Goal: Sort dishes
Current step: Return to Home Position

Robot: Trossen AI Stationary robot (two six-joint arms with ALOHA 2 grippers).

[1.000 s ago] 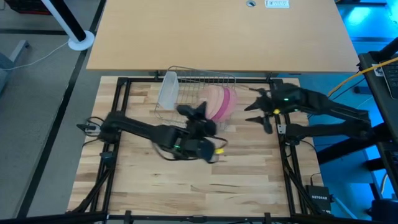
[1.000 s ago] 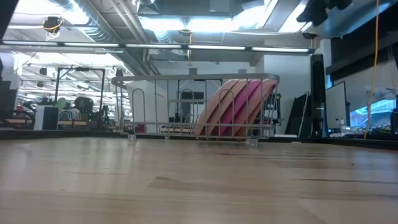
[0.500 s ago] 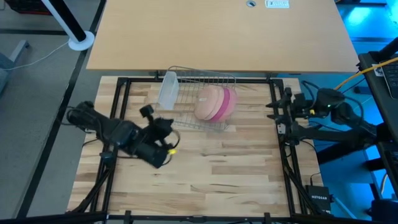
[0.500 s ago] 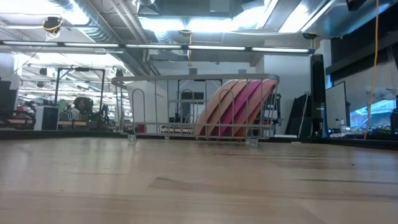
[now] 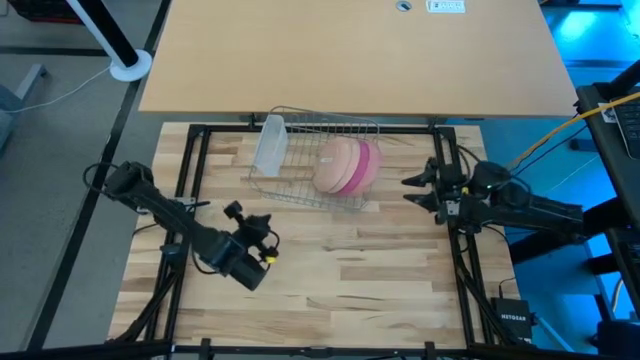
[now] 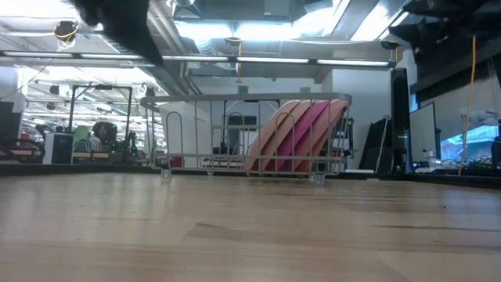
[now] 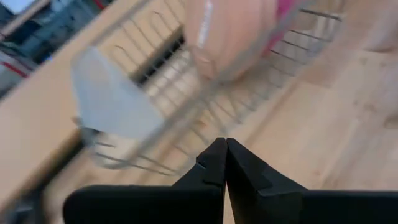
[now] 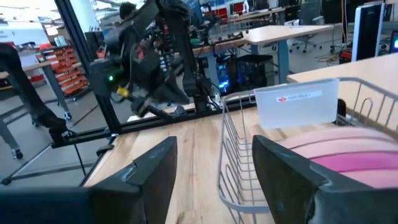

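Near the table's (image 5: 330,290) far edge, leaning together in the wire rack (image 5: 320,122): the plates (image 5: 345,165). Hovering empty, left gripper (image 7: 224,144) toward the left edge pinched closed, right gripper (image 5: 410,189) at the right edge spread apart. Best going home slowly, staying clear of the rack.

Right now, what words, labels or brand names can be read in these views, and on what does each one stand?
"NETGEAR": on the black box, high view.
White label on the tan desk: too small to read.
Red print on the whitish tumbler: too blurred to read.
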